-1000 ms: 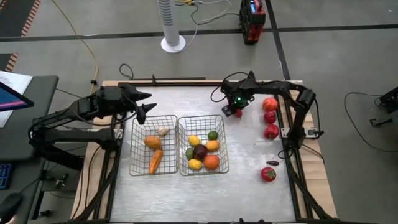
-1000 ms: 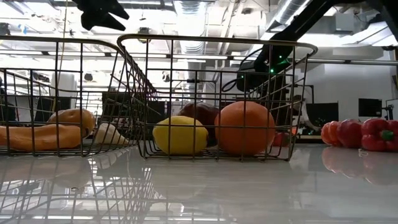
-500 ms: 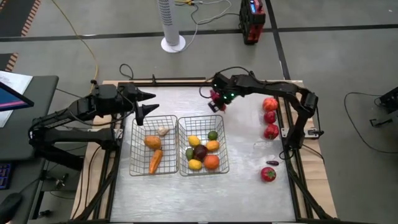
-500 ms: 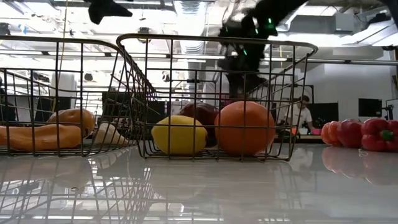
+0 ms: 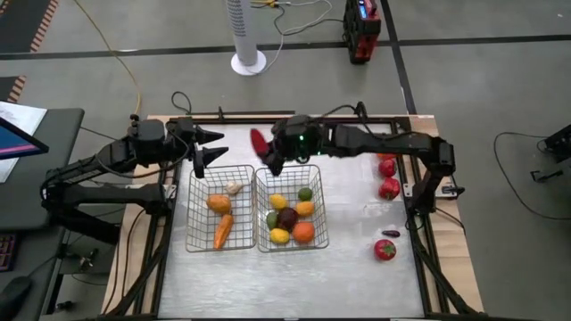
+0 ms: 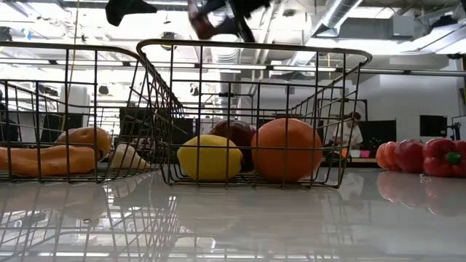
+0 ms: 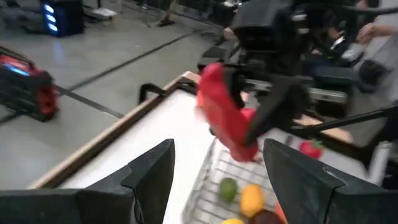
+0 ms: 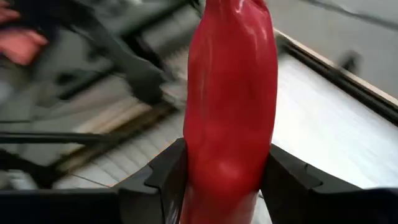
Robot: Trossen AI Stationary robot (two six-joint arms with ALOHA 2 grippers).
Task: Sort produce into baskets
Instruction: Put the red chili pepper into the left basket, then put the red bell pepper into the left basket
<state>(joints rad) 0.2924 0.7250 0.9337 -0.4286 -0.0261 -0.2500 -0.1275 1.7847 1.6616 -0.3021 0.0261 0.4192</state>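
Note:
My right gripper (image 5: 267,153) is shut on a long red pepper (image 5: 258,142) in the air over the far rims of the two wire baskets, near the gap between them. The pepper also shows in the right wrist view (image 8: 230,106) and the left wrist view (image 7: 222,118). My left gripper (image 5: 208,148) is open and empty above the left basket's far edge, facing the pepper. The left basket (image 5: 194,214) holds orange pieces, a carrot and a whitish bulb. The right basket (image 5: 319,214) holds yellow, green, dark red and orange pieces. My right gripper pinches the red pepper between its two fingers (image 8: 163,177), one on each long side (image 8: 199,168). The fingers come from the table's right. The pepper runs on past the fingertips toward the left arm and is lifted clear of the table and baskets.
Four red pieces lie along the table's right side (image 5: 385,167), (image 5: 389,188), (image 5: 384,250), with a small dark piece (image 5: 389,234) between them. Bare tabletop lies near the front edge. A person shows in the room behind (image 6: 352,131).
My right gripper has risen from the far right of the table and swung toward the table's left with the red pepper, which is now lifted clear above the baskets' far rims, close to my left gripper.

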